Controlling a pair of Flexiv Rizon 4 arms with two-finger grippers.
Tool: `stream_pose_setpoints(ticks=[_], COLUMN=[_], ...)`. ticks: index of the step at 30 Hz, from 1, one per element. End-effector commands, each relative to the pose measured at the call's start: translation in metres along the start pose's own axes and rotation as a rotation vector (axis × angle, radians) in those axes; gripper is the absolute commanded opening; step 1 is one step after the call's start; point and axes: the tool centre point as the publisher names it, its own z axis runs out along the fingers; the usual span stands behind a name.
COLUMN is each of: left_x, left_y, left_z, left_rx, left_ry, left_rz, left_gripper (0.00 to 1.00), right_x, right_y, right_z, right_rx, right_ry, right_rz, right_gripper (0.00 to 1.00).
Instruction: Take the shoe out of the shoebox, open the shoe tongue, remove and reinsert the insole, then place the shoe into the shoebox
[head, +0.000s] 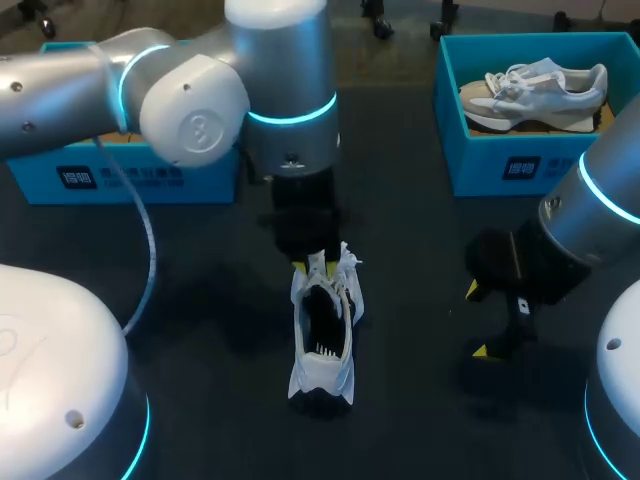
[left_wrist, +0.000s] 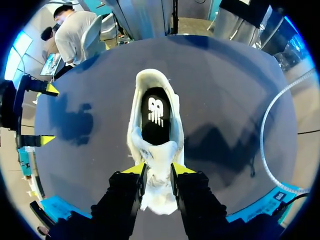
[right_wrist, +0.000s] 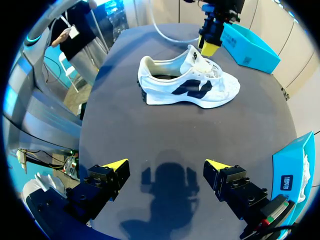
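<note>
Right gripper (head: 476, 320) (right_wrist: 166, 167) sits toward the table's (head: 420, 420) right edge, well apart from the shoe, its yellow-tipped fingers spread wide with only bare dark tabletop between them; it seems to hang a little above the surface, though the gap is hard to judge. At the table's middle the white shoe (head: 322, 345) (left_wrist: 175, 125) (right_wrist: 187, 87) stands upright on its sole, heel toward the near edge and toe toward the far edge. Its mouth gapes, showing the dark insole (left_wrist: 156, 112) lying inside. The left gripper (head: 318, 262) (left_wrist: 158, 170) comes down over the forefoot and pinches the white tongue (head: 330, 268) (left_wrist: 159, 160) between both fingers, holding it raised. Farther back, a blue shoebox (head: 130, 175) stands at the far left corner, mostly hidden behind the left arm. Another blue box (head: 520, 165) at the far right corner holds a second pale shoe (head: 535, 90) lying on its side.
</note>
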Motion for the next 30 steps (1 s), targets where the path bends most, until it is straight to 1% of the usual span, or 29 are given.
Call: stream_pose_setpoints(ticks=[1,3,5,11,13,14,15,17,18,19,20,21,22,23,24,30], left_x=[-0.002,0.002,0.005,0.004,0.002,0.001,0.001,0.0,-0.001,-0.001,-0.001,-0.001,-0.001,-0.001,0.0,0.0], left_y=[-0.001,-0.003,-0.005,-0.013,-0.013,-0.013,-0.013,-0.015,-0.018,-0.019,-0.021,-0.023,-0.025,-0.03,-0.036,-0.036], left_z=[0.028,0.032,0.031,-0.003,-0.006,-0.013,-0.015,-0.018,-0.02,-0.022,-0.024,-0.027,-0.031,-0.033,-0.034,-0.034], left_rx=[0.027,0.043,0.041,-0.011,-0.011,-0.02,-0.012,-0.015,-0.016,-0.016,-0.015,-0.008,0.022,-0.038,-0.17,-0.17], left_ry=[0.003,-0.007,-0.013,-0.024,-0.017,-0.016,-0.017,-0.011,-0.01,-0.008,-0.002,0.001,0.02,0.073,0.17,0.17], left_rz=[0.008,0.009,0.01,0.008,0.001,-0.023,-0.03,-0.046,-0.051,-0.06,-0.069,-0.086,-0.087,-0.092,-0.11,-0.11], left_gripper=[0.31,0.29,0.29,0.29,0.29,0.32,0.35,0.45,0.53,0.73,0.87,0.98,1.0,1.0,1.0,1.0], right_x=[0.001,0.001,0.001,0.001,0.001,0.001,0.001,0.001,0.001,0.001,0.001,0.001,0.001,0.001,0.001,0.001], right_y=[0.0,0.0,0.0,0.0,0.0,0.0,0.0,0.0,0.0,0.0,0.0,0.0,0.0,0.0,0.0,0.0], right_z=[0.001,0.001,0.001,0.001,0.001,0.001,0.001,0.001,0.001,0.001,0.001,0.001,0.001,0.001,0.001,0.001], right_rx=[0.002,0.002,0.002,0.002,0.002,0.002,0.002,0.002,0.002,0.002,0.002,0.002,0.002,0.002,0.002,0.002], right_ry=[-0.003,-0.003,-0.003,-0.003,-0.003,-0.003,-0.003,-0.003,-0.003,-0.003,-0.003,-0.003,-0.003,-0.003,-0.003,-0.003], right_rz=[0.0,0.0,0.0,0.0,0.0,0.0,0.0,0.0,0.0,0.0,0.0,0.0,0.0,0.0,0.0,0.0], right_gripper=[1.0,1.0,1.0,1.0,1.0,1.0,1.0,1.0,1.0,1.0,1.0,1.0,1.0,1.0,1.0,1.0])
